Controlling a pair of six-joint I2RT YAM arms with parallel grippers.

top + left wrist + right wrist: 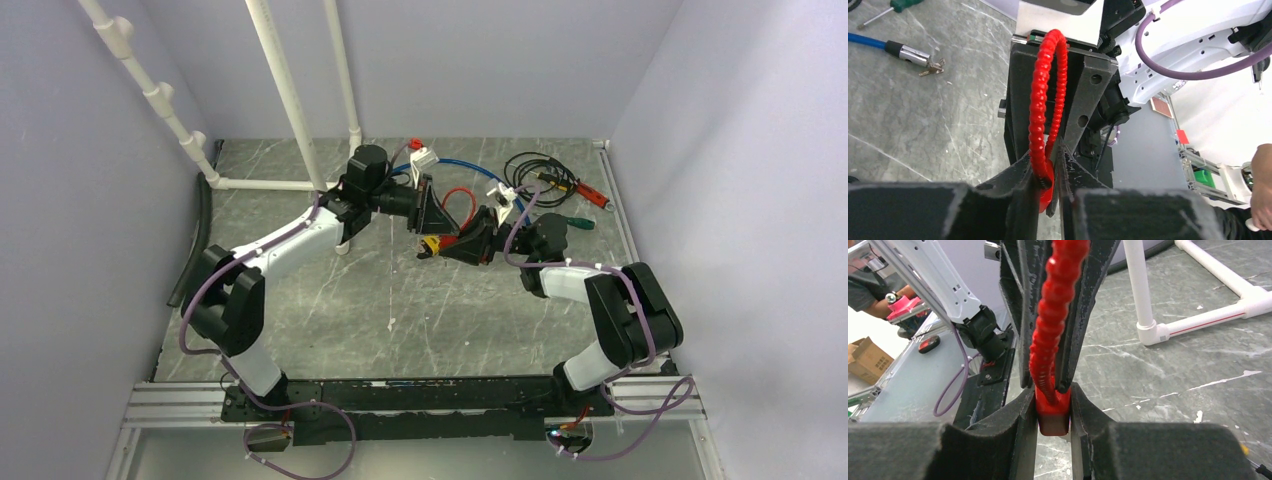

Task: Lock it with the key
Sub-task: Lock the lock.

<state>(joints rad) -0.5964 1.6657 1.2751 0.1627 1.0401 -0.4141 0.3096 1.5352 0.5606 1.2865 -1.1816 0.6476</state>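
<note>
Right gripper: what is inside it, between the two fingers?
A red lock body, its ribbed cable rising out. No keyhole is visible; the fingers cover its sides.

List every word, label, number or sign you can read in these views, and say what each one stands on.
No text can be read in any view.
red cable lock: no print visible on it.
red sticker, at the right of the left wrist view: too small and blurred to read.
cardboard box, at the left of the right wrist view: no legible print.
</note>
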